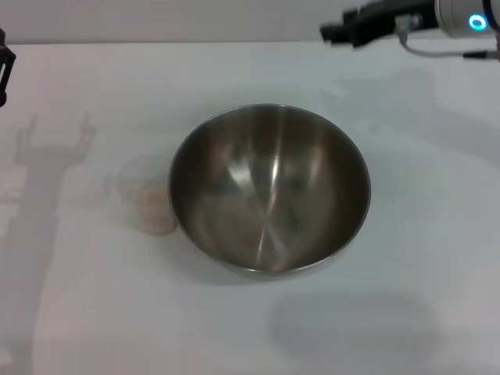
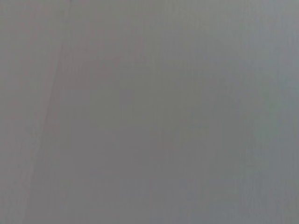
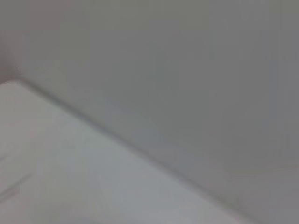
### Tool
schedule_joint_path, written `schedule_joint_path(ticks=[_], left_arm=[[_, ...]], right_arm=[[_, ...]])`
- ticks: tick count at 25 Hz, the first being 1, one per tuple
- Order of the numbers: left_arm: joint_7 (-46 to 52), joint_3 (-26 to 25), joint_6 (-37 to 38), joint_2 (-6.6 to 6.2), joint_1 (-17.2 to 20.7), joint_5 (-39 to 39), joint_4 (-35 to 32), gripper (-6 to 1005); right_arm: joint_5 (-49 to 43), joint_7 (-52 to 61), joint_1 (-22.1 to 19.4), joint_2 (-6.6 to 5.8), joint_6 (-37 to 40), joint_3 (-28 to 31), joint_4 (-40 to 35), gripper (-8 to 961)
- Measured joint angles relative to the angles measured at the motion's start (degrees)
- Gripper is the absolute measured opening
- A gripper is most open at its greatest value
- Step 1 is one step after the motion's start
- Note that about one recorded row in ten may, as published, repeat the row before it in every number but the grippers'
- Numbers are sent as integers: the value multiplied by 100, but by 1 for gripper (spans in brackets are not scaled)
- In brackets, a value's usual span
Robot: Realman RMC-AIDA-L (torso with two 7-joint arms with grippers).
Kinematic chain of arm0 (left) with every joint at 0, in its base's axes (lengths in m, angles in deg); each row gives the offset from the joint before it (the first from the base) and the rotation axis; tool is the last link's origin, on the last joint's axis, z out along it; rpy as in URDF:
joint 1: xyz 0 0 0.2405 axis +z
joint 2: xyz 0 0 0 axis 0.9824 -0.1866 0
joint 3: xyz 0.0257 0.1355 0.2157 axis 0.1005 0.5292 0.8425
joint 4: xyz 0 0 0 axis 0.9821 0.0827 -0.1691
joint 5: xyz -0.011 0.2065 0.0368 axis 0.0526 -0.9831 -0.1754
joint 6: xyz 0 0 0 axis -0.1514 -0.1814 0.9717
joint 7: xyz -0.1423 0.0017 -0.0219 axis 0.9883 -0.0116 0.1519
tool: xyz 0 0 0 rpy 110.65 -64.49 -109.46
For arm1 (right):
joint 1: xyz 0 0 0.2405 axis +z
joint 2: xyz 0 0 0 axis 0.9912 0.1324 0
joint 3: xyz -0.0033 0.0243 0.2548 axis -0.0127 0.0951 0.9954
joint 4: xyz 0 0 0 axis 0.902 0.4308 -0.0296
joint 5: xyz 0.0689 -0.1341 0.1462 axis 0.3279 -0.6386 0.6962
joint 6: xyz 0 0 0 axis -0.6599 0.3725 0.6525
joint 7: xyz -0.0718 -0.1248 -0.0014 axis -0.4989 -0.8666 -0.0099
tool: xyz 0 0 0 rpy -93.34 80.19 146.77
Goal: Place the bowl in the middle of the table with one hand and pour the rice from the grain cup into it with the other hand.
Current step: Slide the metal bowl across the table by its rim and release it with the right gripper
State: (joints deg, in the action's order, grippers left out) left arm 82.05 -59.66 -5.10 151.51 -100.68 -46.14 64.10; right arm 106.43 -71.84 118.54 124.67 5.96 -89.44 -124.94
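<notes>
Overhead, the stainless-steel bowl (image 1: 269,190) sits mid-table (image 1: 406,312), with the grain cup (image 1: 147,194) touching its left side and holding a little rice (image 1: 150,196). Right gripper (image 1: 337,33) hangs at the far edge and left gripper (image 1: 5,66) at the left border; the right claw is part open, the left open. The left wrist view shows only blank surface, the right an edge between two surfaces.

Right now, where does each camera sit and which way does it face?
Head: above, looking forward and down at bowl, cup and table; right gripper at the far right, left gripper at the left edge.
Left wrist: only a blank grey surface, no body.
Right wrist: table edge and wall, no fingers.
Shared: head and right wrist see the table.
</notes>
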Motion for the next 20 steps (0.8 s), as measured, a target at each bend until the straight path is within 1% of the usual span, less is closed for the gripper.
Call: schedule_joint_path(ticks=[3,4,5,8,9,10,12,13,14,15,16,17,20], left_arm=[[5,2,75,5,43,0,5,862],[10,10,168,10,110,0,5,862],[11,14,175,11,121,1,5,862],[14,68,200,18,154,1,5,862],[14,120,232,18,168,0,7,862],[14,138,245,18,174,0,9,862],[15,148,259,18,183,0,9,862],[15,163,283,17,201,0,12,862],[16,166,312,13,230,0,13,862],[16,166,322,10,243,1,13,862],[16,166,333,10,262,1,13,862],[17,167,334,10,269,1,14,862],[17,196,337,8,288,1,14,861]], right_arm=[[-25,-8,-367,1,1164,-592,-320,415],[-70,-50,-620,1,2069,-1042,-449,415],[-70,-50,-620,1,2069,-1042,-449,415],[-71,-242,-1034,11,3820,-1831,-400,415],[-62,-339,-1315,20,5159,-2489,-237,415],[-62,-339,-1315,20,5159,-2489,-237,415],[-78,-388,-1555,20,6550,-3151,-8,415],[-80,-391,-1638,20,7136,-3436,124,415],[-74,-318,-1760,28,8483,-4011,561,415],[-74,-318,-1760,28,8483,-4011,561,415],[-70,-123,-1778,30,9247,-4317,915,415],[-70,27,-1780,29,9751,-4506,1161,415],[-85,1343,-1642,32,12061,-5234,2484,415]])
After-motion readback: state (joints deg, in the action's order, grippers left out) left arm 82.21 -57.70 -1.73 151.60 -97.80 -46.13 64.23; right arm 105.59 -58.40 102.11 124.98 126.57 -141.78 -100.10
